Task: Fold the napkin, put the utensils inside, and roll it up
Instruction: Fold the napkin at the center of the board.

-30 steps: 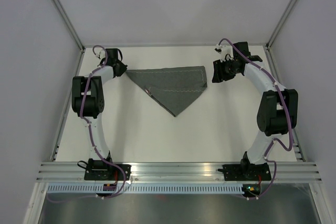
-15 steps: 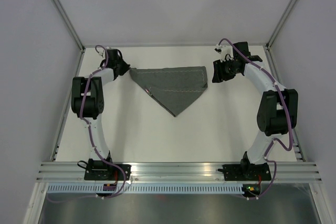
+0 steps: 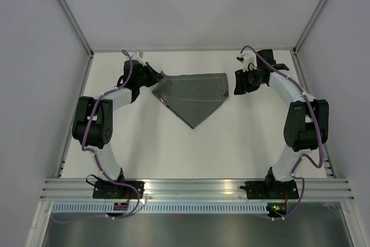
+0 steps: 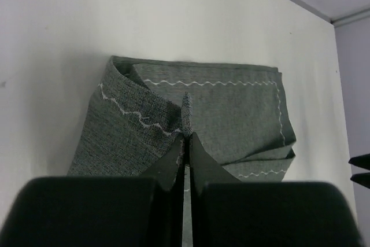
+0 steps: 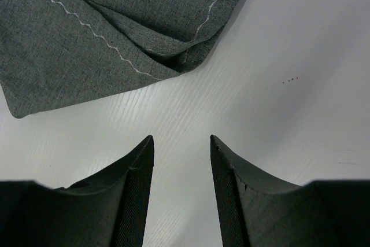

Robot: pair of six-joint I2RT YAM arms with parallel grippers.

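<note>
The dark grey napkin (image 3: 193, 98) lies folded into a triangle at the back of the table, point toward the front. My left gripper (image 3: 157, 78) is shut on the napkin's left corner and holds it lifted over the cloth; in the left wrist view a pinch of the napkin (image 4: 231, 114) sticks up between my closed fingertips (image 4: 186, 137). My right gripper (image 3: 236, 82) is open and empty just right of the napkin's right corner; the right wrist view shows that corner of the napkin (image 5: 115, 33) ahead of my gripper (image 5: 181, 138). A thin dark utensil lies along the napkin's front-left edge.
The white table (image 3: 191, 148) is walled by pale panels with an aluminium rail along the near edge (image 3: 196, 188). Both arm bases sit on that rail.
My left gripper has moved right and toward the middle, dragging the napkin's left corner up and over the cloth. The right arm has barely moved.
</note>
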